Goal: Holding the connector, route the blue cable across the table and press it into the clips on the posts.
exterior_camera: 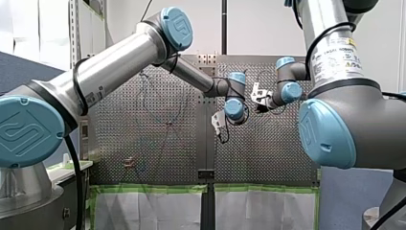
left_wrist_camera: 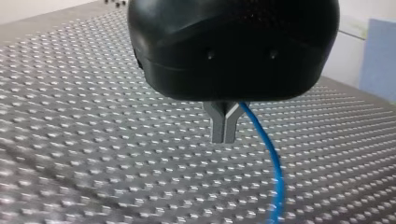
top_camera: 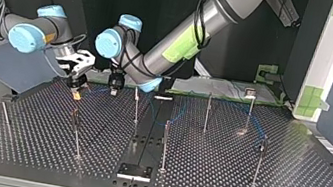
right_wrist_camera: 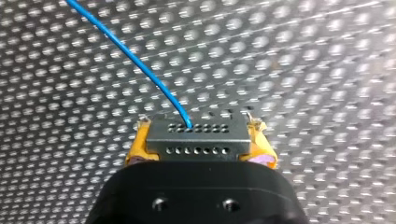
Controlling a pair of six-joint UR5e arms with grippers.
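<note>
In the right wrist view my right gripper is shut on the grey metal connector, which sits between its yellow pads. The blue cable leaves the connector and runs ahead over the perforated table. In the left wrist view my left gripper has its metal fingers together, and the blue cable comes out at their root and hangs down to the table. In the top view my right gripper and my left gripper stand close together near the far edge.
Several thin posts stand on the table, among them one just beside my left gripper, one further right and one nearer the camera. A small black block sits at the near edge. Loose cable loops between the posts.
</note>
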